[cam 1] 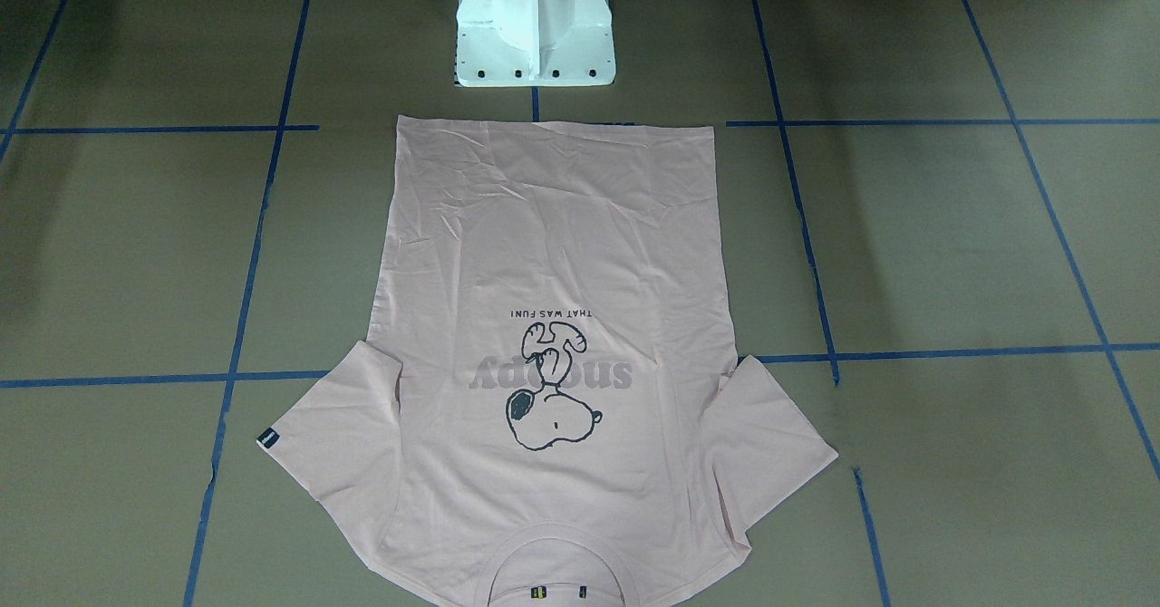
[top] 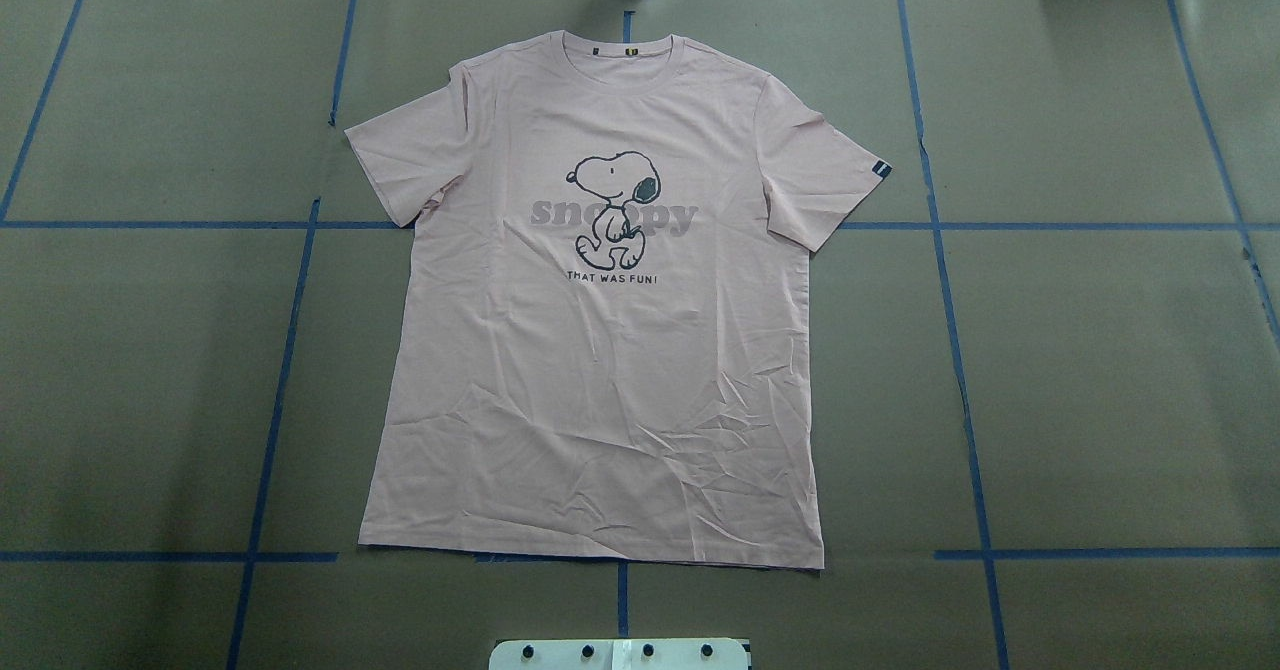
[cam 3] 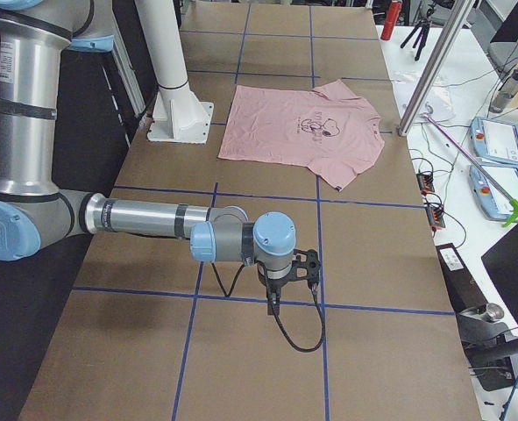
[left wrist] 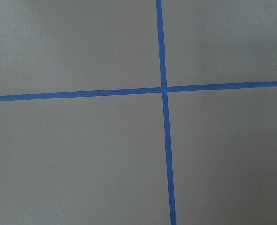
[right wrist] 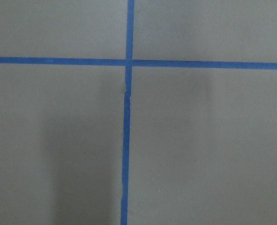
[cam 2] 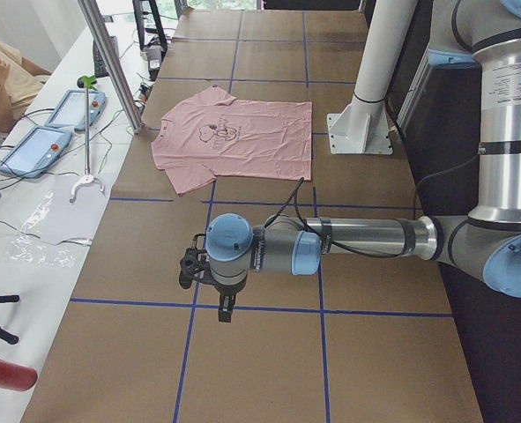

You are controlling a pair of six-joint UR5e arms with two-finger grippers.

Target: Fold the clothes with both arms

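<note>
soft matt cloth t-shirt (top: 600, 370), creased, matt paper table cover (top: 1100, 370), smooth blue tape lines (left wrist: 165, 140), glossy white painted pedestal (cam 1: 535, 27), satin silver metal left arm (cam 2: 366, 236), shiny plastic joint caps (cam 2: 229, 236)

There is one pink T-shirt (top: 600, 380) on the counter (top: 1100, 350). It has one cartoon dog (top: 615, 205) on it. There are two robot arms, the left arm (cam 2: 366, 236) and the right arm (cam 3: 145, 217). There are two black grippers, the left gripper (cam 2: 188, 267) and the right gripper (cam 3: 313, 266). There is one white base (cam 1: 535, 27). There are two tablets, one tablet (cam 2: 33, 150) and a second tablet (cam 2: 75, 107).
</note>
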